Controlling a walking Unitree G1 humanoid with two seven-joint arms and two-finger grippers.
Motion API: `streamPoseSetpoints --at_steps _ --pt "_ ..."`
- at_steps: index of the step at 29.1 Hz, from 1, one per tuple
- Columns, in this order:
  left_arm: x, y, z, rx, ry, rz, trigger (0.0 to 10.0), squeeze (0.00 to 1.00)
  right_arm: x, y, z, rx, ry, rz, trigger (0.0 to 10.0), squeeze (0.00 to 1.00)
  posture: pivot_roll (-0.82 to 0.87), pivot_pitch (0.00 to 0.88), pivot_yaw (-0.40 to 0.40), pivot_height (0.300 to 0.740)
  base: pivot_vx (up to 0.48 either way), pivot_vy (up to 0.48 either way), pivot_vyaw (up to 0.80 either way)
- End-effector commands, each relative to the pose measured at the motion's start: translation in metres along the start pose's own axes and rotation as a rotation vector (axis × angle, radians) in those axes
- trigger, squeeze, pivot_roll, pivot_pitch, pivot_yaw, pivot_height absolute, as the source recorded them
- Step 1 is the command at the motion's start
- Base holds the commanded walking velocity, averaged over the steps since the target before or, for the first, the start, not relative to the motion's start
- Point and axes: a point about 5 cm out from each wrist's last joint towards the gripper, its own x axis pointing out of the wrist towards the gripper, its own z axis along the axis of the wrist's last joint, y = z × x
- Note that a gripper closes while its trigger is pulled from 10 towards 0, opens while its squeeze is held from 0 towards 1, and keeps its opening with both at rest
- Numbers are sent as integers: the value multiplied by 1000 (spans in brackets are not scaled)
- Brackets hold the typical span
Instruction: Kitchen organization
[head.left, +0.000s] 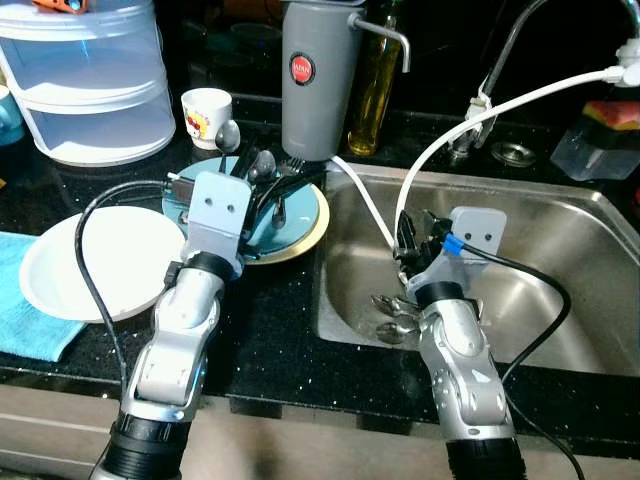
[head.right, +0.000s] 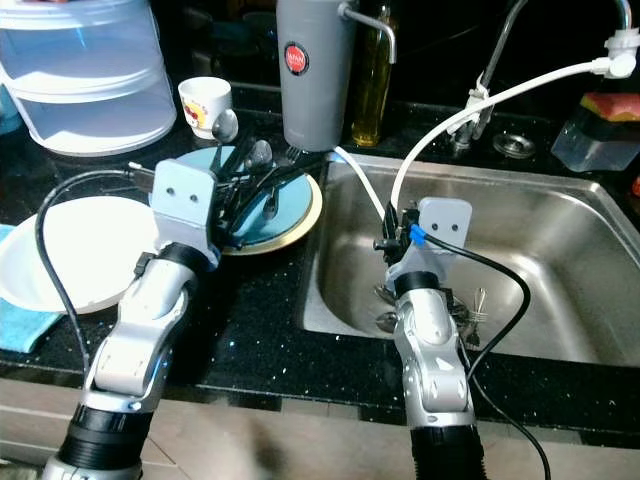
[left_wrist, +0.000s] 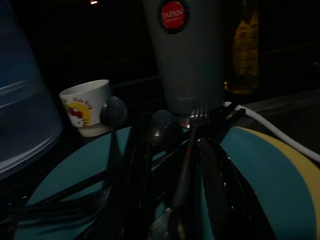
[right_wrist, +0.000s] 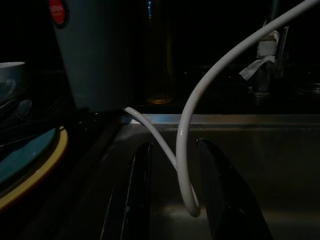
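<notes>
- I am looking down at a dark kitchen counter, with my left gripper (head.left: 262, 190) sitting in the centre-left of the frame over a teal plate (head.left: 305, 215) that is stacked on a yellow plate (head.left: 318, 232).
- In the left wrist view, a fork (left_wrist: 192, 137) and spoons (left_wrist: 160, 127) are lying along the black fingers; the gripper is open over this cutlery.
- My right gripper (right_wrist: 172, 200) is hanging over the steel sink (head.left: 560, 215) at centre right, its fingers parted and holding nothing, with a white hose (right_wrist: 187, 145) looping down between them.
- More cutlery (head.left: 392, 312) is lying at the sink bottom, just beside my right wrist.
- I judge the step to be gathering cutlery on the teal plate, so I should be moving slowly, clear of the grey canister (head.left: 318, 75) and small cup (head.left: 207, 115) at upper centre.
- A white plate (head.left: 125, 270) is resting at left beside a blue cloth (head.left: 25, 300).
- Both wrist views are very dark, and my arm is hiding part of the sink cutlery.
</notes>
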Motion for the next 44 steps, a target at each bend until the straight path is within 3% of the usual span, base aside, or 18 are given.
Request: streamPoseSetpoints --at_steps 1,14,24,44 --pt "1 -3 -2 8 13 -13 10000 0 -5 -6 -13 9 58 -25 10000 0 198 11 -53 740 0 0 0" --pt "4 -4 3 20 -2 -23 10000 0 -5 -5 -12 14 54 -27 10000 0 198 19 -51 740 0 0 0" --pt "5 -5 4 27 -11 -26 10000 0 -6 -5 -13 18 56 -26 10000 0 199 22 -49 740 0 -427 0" --pt "5 -4 4 10 -11 -13 10000 0 -6 -4 -13 21 58 -25 10000 0 199 26 -49 740 0 0 0"
